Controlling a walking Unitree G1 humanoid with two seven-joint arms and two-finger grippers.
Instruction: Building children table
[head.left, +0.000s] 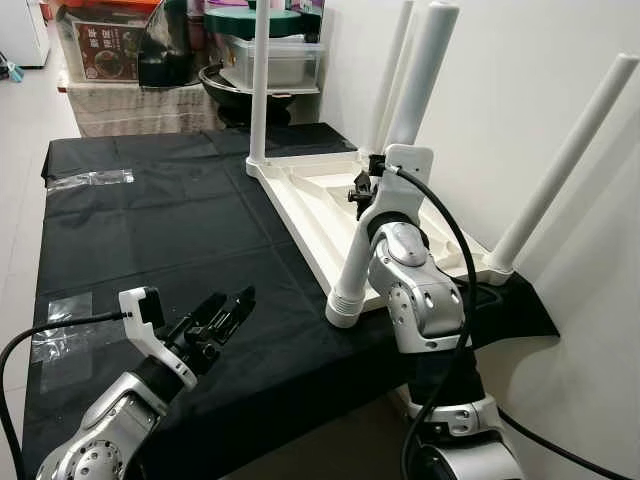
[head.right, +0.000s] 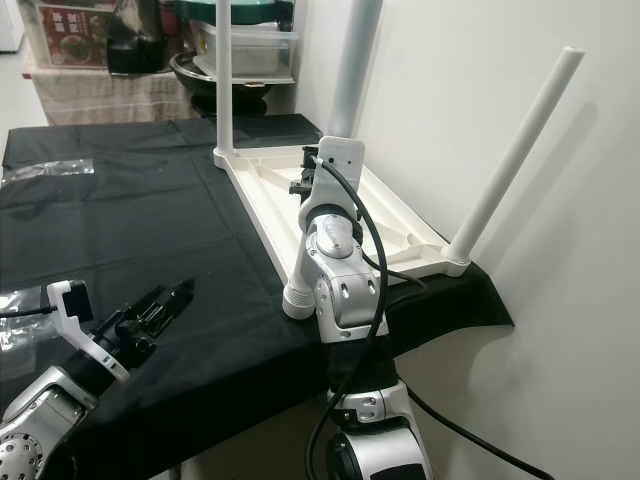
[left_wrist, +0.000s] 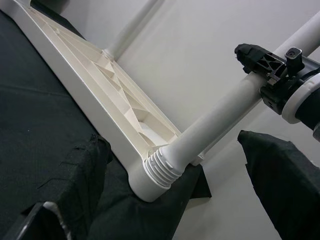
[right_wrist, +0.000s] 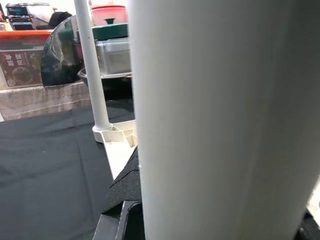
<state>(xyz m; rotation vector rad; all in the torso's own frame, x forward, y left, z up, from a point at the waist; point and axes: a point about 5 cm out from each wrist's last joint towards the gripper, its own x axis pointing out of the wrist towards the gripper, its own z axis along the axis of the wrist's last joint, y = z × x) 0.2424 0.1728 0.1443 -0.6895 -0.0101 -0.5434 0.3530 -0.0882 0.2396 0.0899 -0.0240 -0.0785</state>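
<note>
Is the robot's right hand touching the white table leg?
Touching. In the left wrist view, the right gripper is clamped around the near table leg, black fingers against the white tube. The right wrist view shows that leg pressed close between its fingers.

Near table leg (head.left: 405, 140): top cut off by the frame edge, mid-section hidden behind the right arm. Right gripper (left_wrist: 265, 65) mostly hidden behind its wrist camera mount in both eye views; the left wrist view shows it against the leg, with its fingers around the tube. Far corner leg (head.left: 259, 80) runs out of frame at top. Boxes (head.left: 100, 45) on the back shelf cropped, labels too small to read. Left gripper (head.left: 225, 310) fingertips dark against the black cloth (head.left: 150, 230), gap clear in the left wrist view.
</note>
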